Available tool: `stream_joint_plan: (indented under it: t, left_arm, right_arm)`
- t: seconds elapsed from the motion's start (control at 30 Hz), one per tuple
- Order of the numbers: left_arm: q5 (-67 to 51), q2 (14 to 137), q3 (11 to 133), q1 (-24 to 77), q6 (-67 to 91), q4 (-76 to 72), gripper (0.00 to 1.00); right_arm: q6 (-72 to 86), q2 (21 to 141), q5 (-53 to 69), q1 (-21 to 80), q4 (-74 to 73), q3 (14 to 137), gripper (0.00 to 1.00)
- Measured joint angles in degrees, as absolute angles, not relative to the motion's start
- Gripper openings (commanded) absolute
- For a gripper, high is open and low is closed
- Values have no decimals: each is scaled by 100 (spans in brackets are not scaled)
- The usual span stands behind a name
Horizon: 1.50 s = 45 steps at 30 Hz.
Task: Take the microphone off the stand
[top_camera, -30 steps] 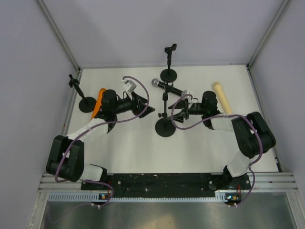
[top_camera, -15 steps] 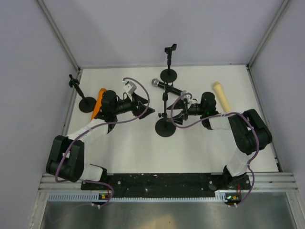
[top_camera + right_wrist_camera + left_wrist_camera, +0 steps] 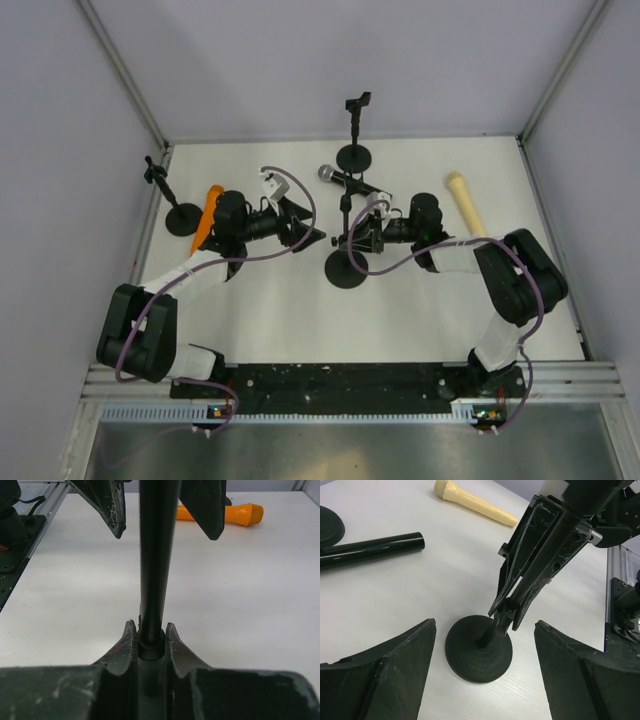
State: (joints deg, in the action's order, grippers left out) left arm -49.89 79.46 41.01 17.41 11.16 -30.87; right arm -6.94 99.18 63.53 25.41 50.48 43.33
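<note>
Moved: your right gripper (image 3: 364,238) slid left; jaws now pinch the stand (image 3: 347,268) at its pole.
Left gripper (image 3: 306,233): jaws spread, well above the table, facing the base.
Microphone (image 3: 345,180): lying on the table behind the stand.
Tip: brace the pole, lower your left to the mic.

The stand (image 3: 347,268), carrying no microphone, sits on the table (image 3: 260,310) between the left gripper (image 3: 312,232) and the right gripper (image 3: 356,241); a second stand (image 3: 354,155) is behind.

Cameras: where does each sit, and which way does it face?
Top external: above and behind the bases, looking down on the table; left arm, right arm show.
Left wrist: faces stand base and right gripper; own open fingers frame it.
Right wrist: faces left gripper; stand pole clamped between own fingers.
Shared: both wrist views show the stand pole.
</note>
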Motion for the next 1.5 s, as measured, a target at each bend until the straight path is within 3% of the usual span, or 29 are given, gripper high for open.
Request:
stream_joint_plan:
  t: [0.63, 0.7, 0.8, 0.87, 1.03, 1.13, 1.2, 1.27, 1.5]
  left_arm:
    - [-5011, 7817, 4071, 1778, 1031, -3087, 85]
    - [-5013, 7767, 4060, 1778, 1007, -3087, 85]
    - [-5013, 7710, 4051, 1778, 967, -3087, 86]
    - [-5013, 7686, 4047, 1778, 945, -3085, 87]
    - [-5011, 7599, 4047, 1778, 886, -3039, 95]
    - [-5009, 7524, 4047, 1778, 860, -3006, 99]
    - [-5006, 7474, 4049, 1761, 858, -2980, 99]
    - [-5006, 7430, 4049, 1730, 858, -2956, 99]
    - [-5000, 7153, 4322, 1374, 558, -2379, 99]
  right_arm:
    - [-556, 9297, 6090, 2554, 4910, 4305, 2]
    - [-668, 9369, 6086, 2554, 4814, 4305, 9]
    - [-891, 9585, 6066, 2554, 4567, 4305, 32]
    - [-976, 9706, 6139, 2528, 4508, 4329, 40]
    - [-1164, 9738, 6169, 2469, 4401, 4335, 48]
    - [-1282, 9806, 6180, 2429, 4329, 4348, 39]
    - [-1345, 9845, 6178, 2418, 4254, 4353, 17]
    - [-1352, 9865, 6200, 2418, 4217, 4353, 2]
    - [-882, 9806, 6097, 2279, 4322, 4364, 0]
